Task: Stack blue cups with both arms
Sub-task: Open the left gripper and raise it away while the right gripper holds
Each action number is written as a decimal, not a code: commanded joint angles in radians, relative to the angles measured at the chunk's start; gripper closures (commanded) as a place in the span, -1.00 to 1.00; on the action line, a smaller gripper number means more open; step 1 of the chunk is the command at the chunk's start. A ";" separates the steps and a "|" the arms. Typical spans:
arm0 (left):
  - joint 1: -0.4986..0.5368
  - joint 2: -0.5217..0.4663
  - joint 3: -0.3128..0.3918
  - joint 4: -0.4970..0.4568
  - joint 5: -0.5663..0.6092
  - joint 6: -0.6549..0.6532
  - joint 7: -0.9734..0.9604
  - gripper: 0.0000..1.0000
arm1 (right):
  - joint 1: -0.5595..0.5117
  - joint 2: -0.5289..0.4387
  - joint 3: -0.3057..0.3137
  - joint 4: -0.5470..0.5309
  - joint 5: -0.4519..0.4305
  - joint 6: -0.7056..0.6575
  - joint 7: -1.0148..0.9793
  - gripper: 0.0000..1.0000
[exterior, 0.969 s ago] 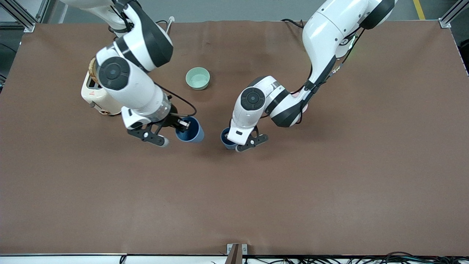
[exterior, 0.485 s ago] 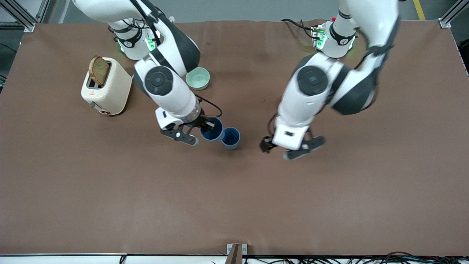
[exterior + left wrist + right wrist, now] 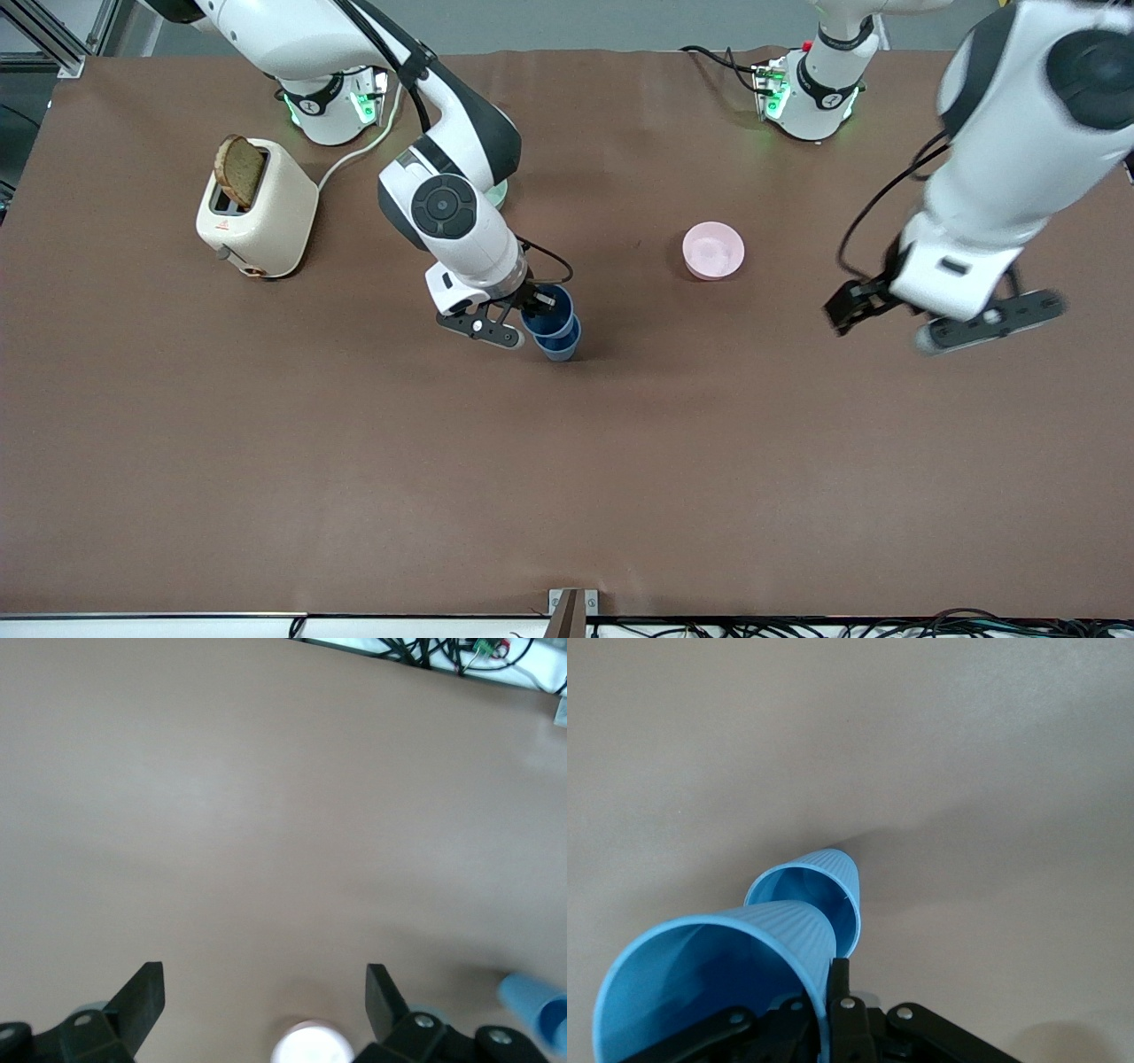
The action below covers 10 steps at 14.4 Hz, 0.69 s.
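Observation:
My right gripper (image 3: 532, 313) is shut on the rim of one blue cup (image 3: 547, 304), one finger inside it and one outside. It holds this cup tilted just over the second blue cup (image 3: 563, 344), which stands upright on the brown table. In the right wrist view the held cup (image 3: 709, 983) fills the foreground at my right gripper (image 3: 829, 992), with the standing cup (image 3: 811, 895) directly under it. My left gripper (image 3: 881, 328) is open, empty and raised over the left arm's end of the table. The left wrist view shows my open left gripper (image 3: 264, 992) and a blue cup (image 3: 536, 1003) at the frame edge.
A pink bowl (image 3: 713, 250) sits between the cups and the left gripper; it also shows in the left wrist view (image 3: 310, 1047). A cream toaster (image 3: 257, 217) holding a bread slice stands toward the right arm's end. A pale green bowl (image 3: 501, 191) is mostly hidden by the right arm.
My left gripper left its cup standing on the table and swung up and away toward its end of the table. My right gripper carried its cup over that standing cup.

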 commanded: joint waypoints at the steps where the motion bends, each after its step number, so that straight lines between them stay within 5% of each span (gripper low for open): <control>1: 0.053 -0.116 -0.006 -0.038 -0.008 -0.090 0.168 -1.00 | 0.006 0.022 0.003 0.012 -0.027 0.020 0.028 0.95; 3: 0.094 -0.165 0.003 -0.049 -0.075 -0.133 0.263 -1.00 | 0.010 0.029 0.003 0.011 -0.044 0.023 0.027 0.95; 7: 0.032 -0.225 0.171 -0.088 -0.126 -0.193 0.400 -1.00 | 0.010 0.036 0.003 0.011 -0.049 0.026 0.027 0.82; 8: 0.036 -0.239 0.178 -0.108 -0.129 -0.194 0.403 -1.00 | 0.009 0.041 0.003 0.012 -0.047 0.026 0.027 0.50; 9: 0.041 -0.242 0.184 -0.122 -0.140 -0.194 0.407 -1.00 | 0.009 0.045 0.003 0.012 -0.047 0.028 0.028 -0.09; 10: 0.044 -0.242 0.187 -0.127 -0.156 -0.193 0.417 -1.00 | 0.009 0.045 0.003 0.012 -0.047 0.026 0.028 -0.31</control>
